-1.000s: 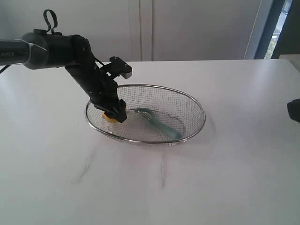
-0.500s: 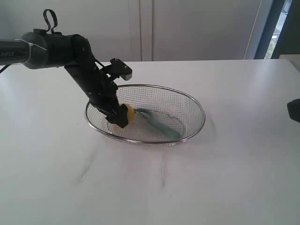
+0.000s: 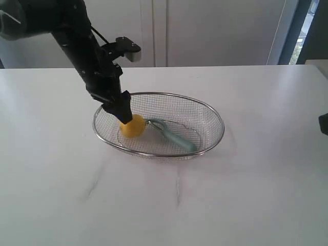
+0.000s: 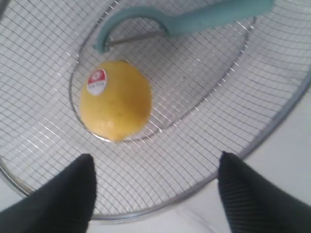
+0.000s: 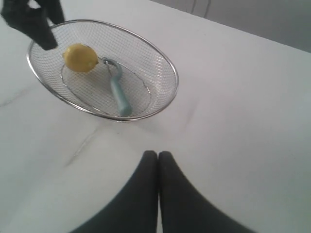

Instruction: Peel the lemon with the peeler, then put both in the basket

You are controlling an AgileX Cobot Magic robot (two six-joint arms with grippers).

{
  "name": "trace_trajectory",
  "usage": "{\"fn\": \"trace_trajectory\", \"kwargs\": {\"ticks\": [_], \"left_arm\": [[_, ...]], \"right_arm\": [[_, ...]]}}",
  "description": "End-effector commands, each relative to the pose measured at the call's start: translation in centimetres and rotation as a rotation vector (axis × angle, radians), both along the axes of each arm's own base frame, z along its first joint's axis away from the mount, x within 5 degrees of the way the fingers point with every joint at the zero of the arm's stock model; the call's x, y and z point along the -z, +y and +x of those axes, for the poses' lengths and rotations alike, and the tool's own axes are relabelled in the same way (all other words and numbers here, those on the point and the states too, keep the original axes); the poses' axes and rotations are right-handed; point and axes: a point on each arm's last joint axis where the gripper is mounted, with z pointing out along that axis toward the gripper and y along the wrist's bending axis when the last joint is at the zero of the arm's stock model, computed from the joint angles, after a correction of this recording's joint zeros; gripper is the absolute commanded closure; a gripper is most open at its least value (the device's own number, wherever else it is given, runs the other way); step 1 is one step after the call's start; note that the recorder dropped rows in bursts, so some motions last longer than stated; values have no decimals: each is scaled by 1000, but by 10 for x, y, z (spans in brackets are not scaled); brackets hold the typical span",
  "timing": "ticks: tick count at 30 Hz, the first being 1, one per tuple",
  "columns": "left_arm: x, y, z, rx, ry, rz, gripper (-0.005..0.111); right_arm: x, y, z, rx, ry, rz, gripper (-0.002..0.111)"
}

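The yellow lemon (image 3: 132, 126) (image 4: 115, 99) (image 5: 80, 58) lies loose in the left end of the wire-mesh basket (image 3: 215, 115) (image 4: 272, 131) (image 5: 167, 73), its sticker showing. Beside it lies the teal-handled peeler (image 3: 177, 137) (image 4: 214, 18) (image 5: 118, 94), blade head next to the lemon. My left gripper (image 3: 121, 110) (image 4: 155, 165) hangs open just above the lemon and the basket's left rim, holding nothing. My right gripper (image 5: 158, 155) is shut and empty over bare table, well away from the basket; only a dark edge of that arm (image 3: 323, 124) shows in the exterior view.
The basket stands on a white table (image 3: 205, 200) with faint grey scuff marks in front of it. A white wall and panel door (image 3: 205, 31) rise behind the far table edge.
The left gripper has let go of the lemon, opened, and risen out of the basket. The lemon now rests on the mesh next to the peeler head.
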Motion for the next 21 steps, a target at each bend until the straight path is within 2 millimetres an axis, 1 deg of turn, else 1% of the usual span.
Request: {"fn": "trace_trajectory", "kwargs": {"ticks": [1,3,4,5,8,10,11,12,14,15,16,20,21], "left_arm": [[-33,8,-24,28,45,16,67],[-47,14,-29,-10,39,6,89],[-54,17,-32,-33,32,-4,99],[-61,23,-35,-50,22,-4,106],[-83,40,-47,-110,-18,-22,107],[-97,54,-58,-148,-37,-37,107],[-107,62,-68,-172,-56,-51,107],[-112,67,-75,-188,-69,-60,107],[-124,76,-95,-194,-103,-93,107],[-128,78,-104,-197,-118,-112,107],[-135,83,-117,-200,-145,-137,107],[-144,99,-158,-226,-207,-179,107],[-143,102,-167,-228,-213,-182,107]], "right_arm": [[4,-2,10,92,33,32,108],[4,2,17,92,61,30,108],[5,5,23,91,90,32,108],[6,8,29,91,115,31,108],[14,20,53,69,232,-4,108],[23,32,73,29,330,-31,108],[27,40,82,-4,370,-27,108],[31,47,92,-34,408,-15,108],[38,63,109,-116,458,14,108],[41,68,117,-144,470,16,108],[46,74,126,-154,491,19,108],[73,87,159,-150,592,-15,108],[82,89,165,-151,625,-26,108]]}}
